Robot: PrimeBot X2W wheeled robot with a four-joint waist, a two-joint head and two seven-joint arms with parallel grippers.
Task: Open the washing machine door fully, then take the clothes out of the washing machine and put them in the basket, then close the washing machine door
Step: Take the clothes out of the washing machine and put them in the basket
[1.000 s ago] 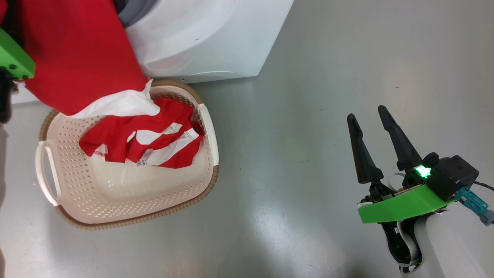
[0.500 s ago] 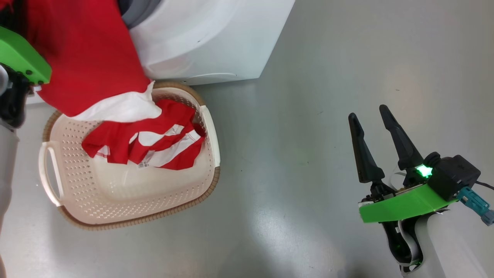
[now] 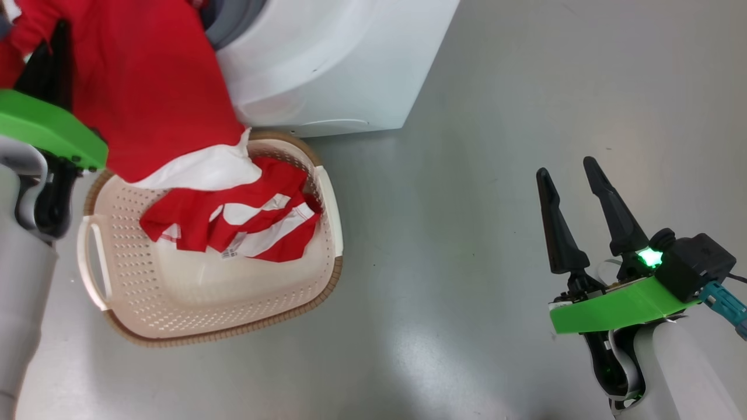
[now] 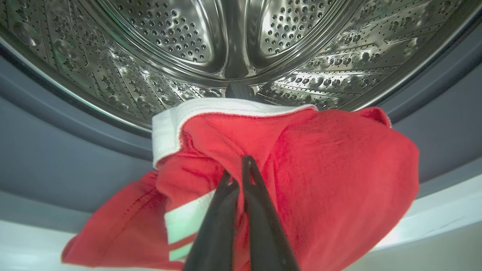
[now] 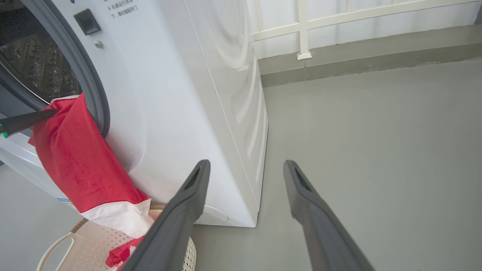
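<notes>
At the mouth of the washing machine (image 3: pixel 327 64), a red garment (image 4: pixel 320 169) hangs over the drum lip, its white hem reaching the basket (image 3: pixel 134 291) below. The left gripper (image 4: pixel 237 169) is pinched tight on this cloth; the right gripper (image 3: pixel 566 167) stands spread and empty. Best drawn clear of the gasket, then released over the basket's centre.
</notes>
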